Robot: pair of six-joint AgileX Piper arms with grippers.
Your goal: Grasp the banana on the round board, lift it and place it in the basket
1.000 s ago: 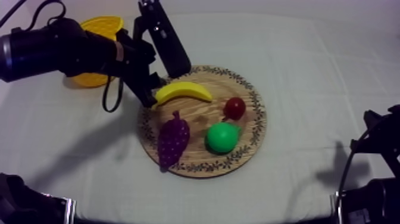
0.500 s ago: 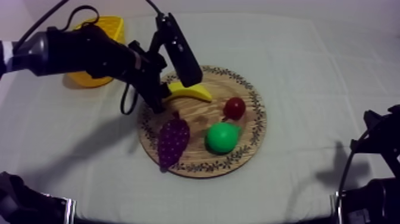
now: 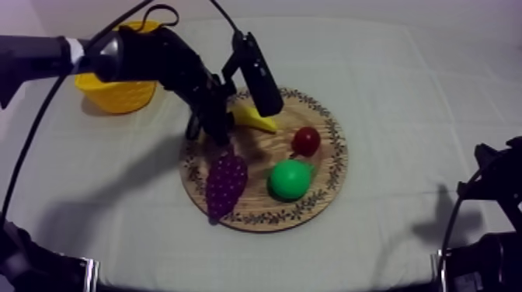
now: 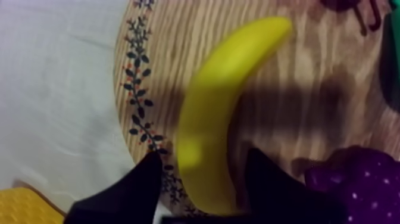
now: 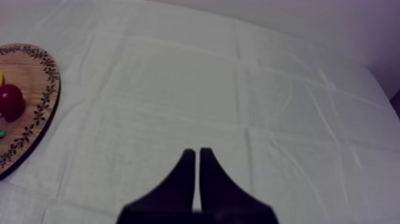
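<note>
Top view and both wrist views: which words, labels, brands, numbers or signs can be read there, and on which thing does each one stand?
None: no word, number or sign can be read.
wooden board: rim pattern of small leaves, no letters.
yellow basket, banana, bunch of grapes, pear, small red fruit: no label.
left end effector, right end effector: plain black, no marking.

Top: we look down at a slant over the whole table (image 3: pixel 404 93) | left wrist: close above the wooden board (image 4: pixel 297 71), facing down past the left gripper (image 4: pixel 202 156) | right wrist: low, facing out past the right gripper (image 5: pixel 197 154) across the cloth (image 5: pixel 178 89) | shared: the board, in all three.
</note>
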